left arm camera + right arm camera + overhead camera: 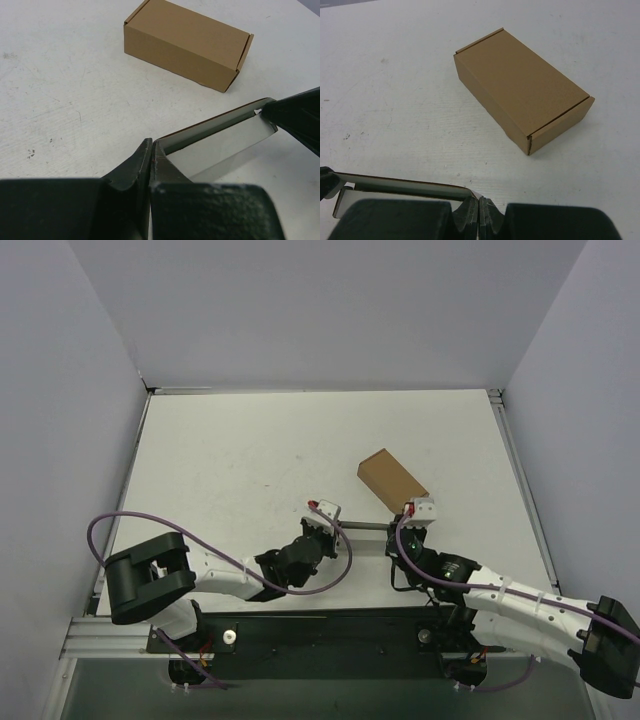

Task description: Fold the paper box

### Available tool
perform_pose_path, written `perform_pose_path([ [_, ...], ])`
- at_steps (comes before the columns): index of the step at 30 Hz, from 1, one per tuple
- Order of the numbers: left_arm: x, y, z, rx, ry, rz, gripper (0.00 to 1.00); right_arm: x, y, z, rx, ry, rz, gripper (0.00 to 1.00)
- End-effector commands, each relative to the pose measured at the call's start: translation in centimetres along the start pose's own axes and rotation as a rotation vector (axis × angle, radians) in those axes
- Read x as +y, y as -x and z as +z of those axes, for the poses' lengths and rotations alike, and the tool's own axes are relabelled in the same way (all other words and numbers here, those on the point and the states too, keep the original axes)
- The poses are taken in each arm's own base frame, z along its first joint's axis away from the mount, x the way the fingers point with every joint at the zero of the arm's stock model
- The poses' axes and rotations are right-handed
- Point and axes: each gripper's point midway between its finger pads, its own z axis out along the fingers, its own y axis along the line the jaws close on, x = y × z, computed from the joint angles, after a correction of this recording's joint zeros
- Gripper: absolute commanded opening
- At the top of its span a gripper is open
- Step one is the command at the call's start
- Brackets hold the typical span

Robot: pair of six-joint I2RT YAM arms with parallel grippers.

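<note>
I've got the paper box (pixel 220 145) pinched from 2 ends, 1 arm on each. Left gripper (pixel 151 150): fingers pressed together on 1 corner of the card, no gap showing. Right gripper (pixel 479 206): same, fingers clamped tight on the opposite end. The card spans between the 2 grippers and stands on edge, and the top camera shows its narrow top and pale front side. Its inner face is white-grey with a darker brown line along the top edge. In the right wrist view a small flap shows at the far end, by the left gripper. I can't tell if the lower edge touches the table (pixel 230 450). The card sits over the near middle of the table. The brown box (pixel 392 480) is closed and lies flat just beyond the card, nearer my right gripper, apart from the card. A purple cable (pixel 110 525) loops off the left arm.
</note>
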Motion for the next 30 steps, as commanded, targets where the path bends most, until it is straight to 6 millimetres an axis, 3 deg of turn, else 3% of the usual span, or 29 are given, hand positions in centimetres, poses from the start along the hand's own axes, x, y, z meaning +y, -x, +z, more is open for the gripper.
perform_pose_path([
  [1, -0.4, 1.9, 0.3, -0.017, 0.007, -0.02, 0.0, -3.1, -4.2, -0.4, 0.073, -0.099, -0.024, 0.0],
  [7, -1.2, 2.3, 0.2, -0.007, -0.028, -0.026, 0.0, -3.7, -5.6, -0.5, 0.058, -0.129, -0.025, 0.0],
  [11, -1.8, 2.8, 0.1, 0.0, -0.061, -0.028, 0.01, -3.3, -4.9, -0.7, 0.046, -0.123, -0.028, 0.0],
  [15, -2.4, 4.3, -0.3, -0.016, -0.093, -0.049, 0.17, -2.9, -4.2, -0.7, 0.04, -0.119, -0.047, 0.0],
  [16, -2.3, 4.5, -0.3, -0.013, -0.094, -0.047, 0.27, -2.7, -4.1, -0.8, 0.039, -0.116, -0.05, 0.0],
  [18, -2.6, 5.6, -0.6, -0.026, -0.109, -0.06, 0.37, -2.4, -3.9, -0.8, 0.042, -0.111, -0.061, 0.0],
  [19, -2.5, 5.9, -0.7, -0.024, -0.114, -0.057, 0.48, -2.3, -3.9, -0.8, 0.044, -0.108, -0.065, 0.0],
  [22, -2.4, 7.2, -1.1, -0.029, -0.153, -0.063, 0.6, -1.8, -3.6, -0.8, 0.046, -0.1, -0.072, 0.0],
  [23, -2.4, 8.1, -1.4, -0.042, -0.179, -0.07, 0.62, -1.7, -3.6, -0.8, 0.047, -0.101, -0.078, 0.0],
  [24, -1.2, 8.2, -1.0, -0.035, -0.172, -0.068, 0.63, -1.5, -3.5, -0.8, 0.047, -0.095, -0.08, 0.0],
  [26, -1.7, 8.3, -1.4, -0.008, -0.285, -0.061, 0.64, -1.3, -3.4, -0.8, 0.047, -0.093, -0.089, 0.0],
  [30, -0.6, 6.1, -1.5, 0.1, -0.359, 0.035, 0.62, -1.0, -3.0, -0.8, 0.045, -0.088, -0.087, 0.0],
])
